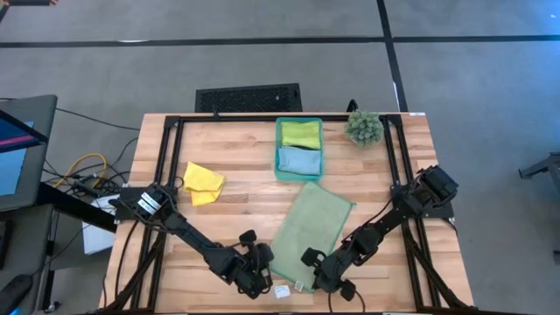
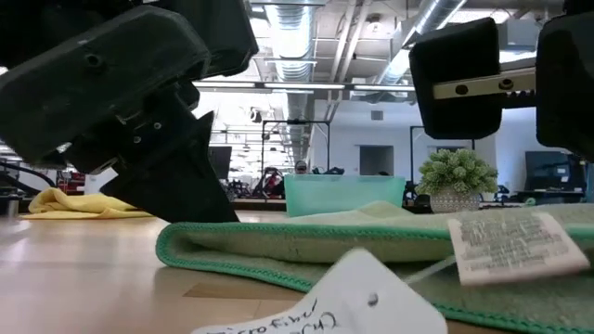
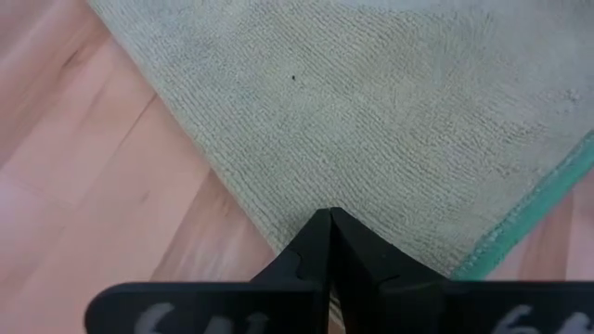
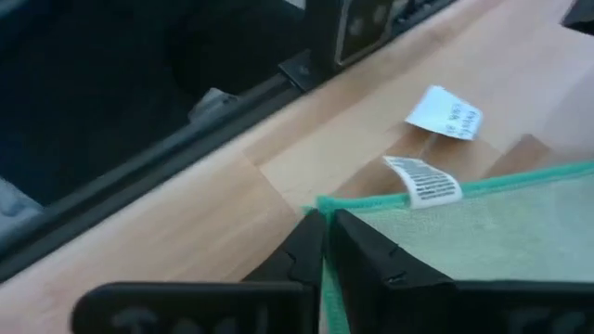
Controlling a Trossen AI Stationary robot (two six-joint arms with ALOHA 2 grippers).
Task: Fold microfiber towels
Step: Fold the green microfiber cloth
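A pale green microfiber towel [image 1: 311, 229] lies slantwise on the table's middle, its near end [image 2: 278, 252] doubled over. My left gripper [image 1: 264, 269] is shut, its tips [image 3: 329, 221] at the towel's left edge near the near corner. My right gripper [image 1: 310, 261] is shut on the towel's near right corner. A yellow towel [image 1: 203, 182] lies crumpled at the left. A lime green towel [image 1: 300, 133] and a light blue one [image 1: 298, 160] lie in the teal bin [image 1: 278, 149]. My left gripper's shut fingertips [image 3: 316, 232] meet the towel's left edge [image 3: 278, 232] slanting down from the near left. I cannot tell whether any cloth sits between them; the towel lies flat there. My right gripper pinches the towel's teal-hemmed corner [image 4: 322, 211] between its two fingers, slanting down from the far right. The hem runs back between the fingers. The corner stays low over the table, beside the care label [image 4: 422, 181].
A loose white paper tag [image 1: 282, 291] lies near the front edge between the grippers. A small spiky plant [image 1: 364, 127] stands at the far right. A black frame rail [image 1: 289, 116] runs around the table.
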